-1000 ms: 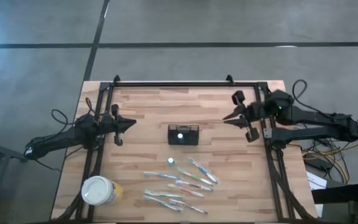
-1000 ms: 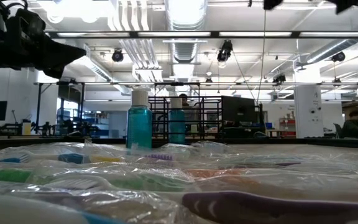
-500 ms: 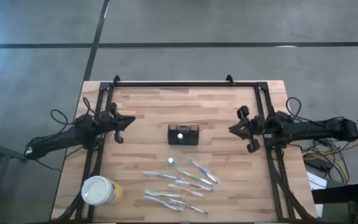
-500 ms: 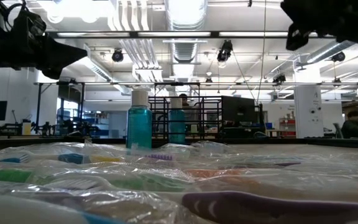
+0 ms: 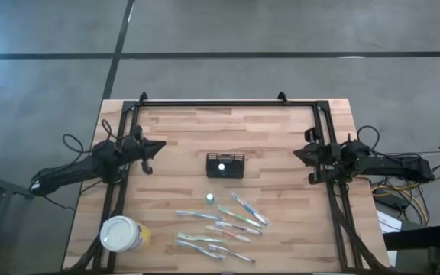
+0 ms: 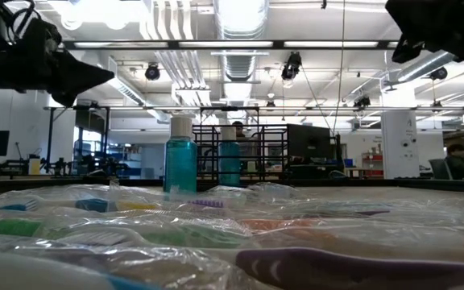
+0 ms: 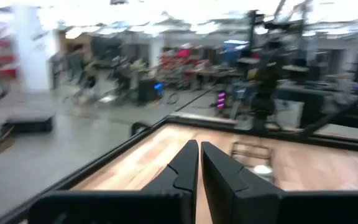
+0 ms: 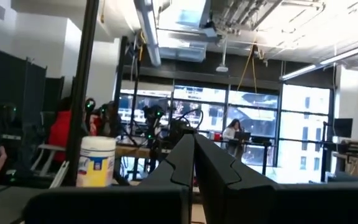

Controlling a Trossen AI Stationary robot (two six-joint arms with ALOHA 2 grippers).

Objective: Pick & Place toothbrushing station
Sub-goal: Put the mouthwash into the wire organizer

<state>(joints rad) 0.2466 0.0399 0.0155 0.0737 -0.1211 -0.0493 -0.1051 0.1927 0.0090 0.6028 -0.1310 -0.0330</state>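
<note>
The toothbrushing station, a small black mesh caddy (image 5: 225, 165), stands on its base at the table's middle with a bottle inside it; in the left wrist view the caddy (image 7: 250, 150) shows ahead of the fingers. My left gripper (image 5: 163, 147) hovers shut at the table's left side, pointing level at the caddy, its fingers together (image 7: 199, 148). My right gripper (image 5: 296, 153) hovers shut at the right edge, tipped a little upward (image 8: 194, 140). Neither gripper touches anything.
Several wrapped toothbrushes (image 5: 220, 225) lie near the front edge, filling the low view's foreground (image 6: 216, 234). A small teal bottle (image 5: 210, 198) stands in front of the caddy. A round white tub (image 5: 123, 234) sits at the near left corner. Black frame rails (image 5: 228, 102) border the table.
My right gripper has drawn back from over the table toward its right edge and sunk lower, tipping its fingers upward. The caddy, bottles and toothbrushes have kept their places.
</note>
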